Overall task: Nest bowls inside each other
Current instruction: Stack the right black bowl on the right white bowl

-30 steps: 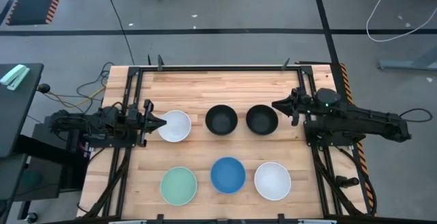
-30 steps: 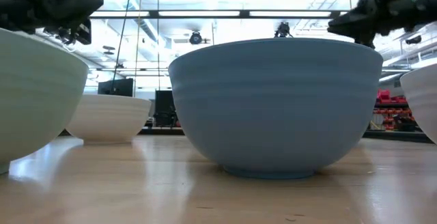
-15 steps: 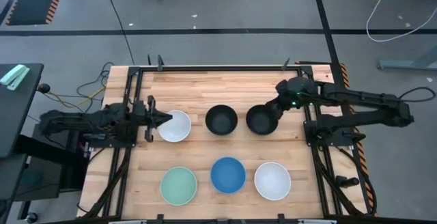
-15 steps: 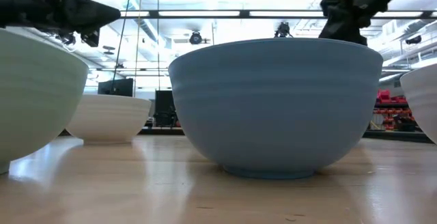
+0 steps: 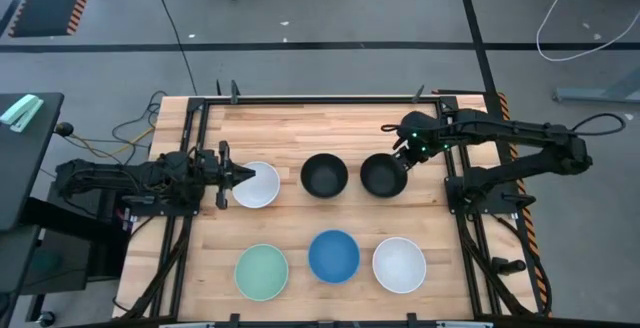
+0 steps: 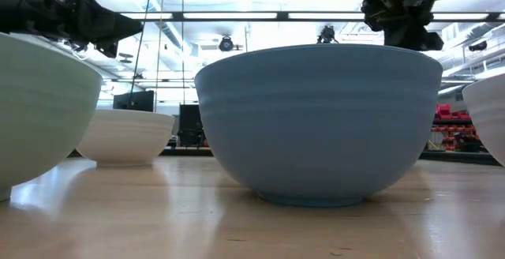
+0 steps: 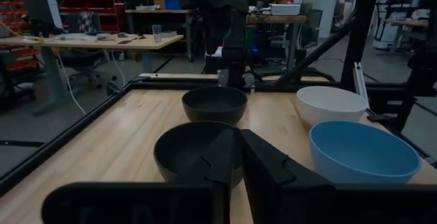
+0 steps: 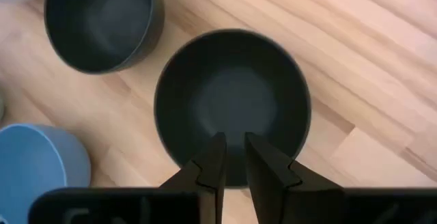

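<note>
Right fingers (image 8: 232,157): narrow gap, over near rim of smooth round black bowl (image 5: 383,175), nothing pinched | Left fingers (image 5: 232,175): nearly together, empty, beside white round bowl (image 5: 256,185) | Second black bowl (image 5: 324,175) between, on wooden counter (image 5: 320,128)

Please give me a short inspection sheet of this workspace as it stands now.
Surface: wooden table, inside a dark frame.
Job's things: six bowls, none nested. Far row: white bowl, black bowl, second black bowl. Near row: mint bowl, blue bowl, second white bowl.
Clutter: nothing seen.
Grippers: left gripper at the far white bowl's rim, holding nothing; right gripper above the second black bowl's rim, fingers narrowly apart, holding nothing.
Cables: loose cables beside the table's left edge; white cable on the floor.
Surroundings: grey floor, benches and shelving beyond.
</note>
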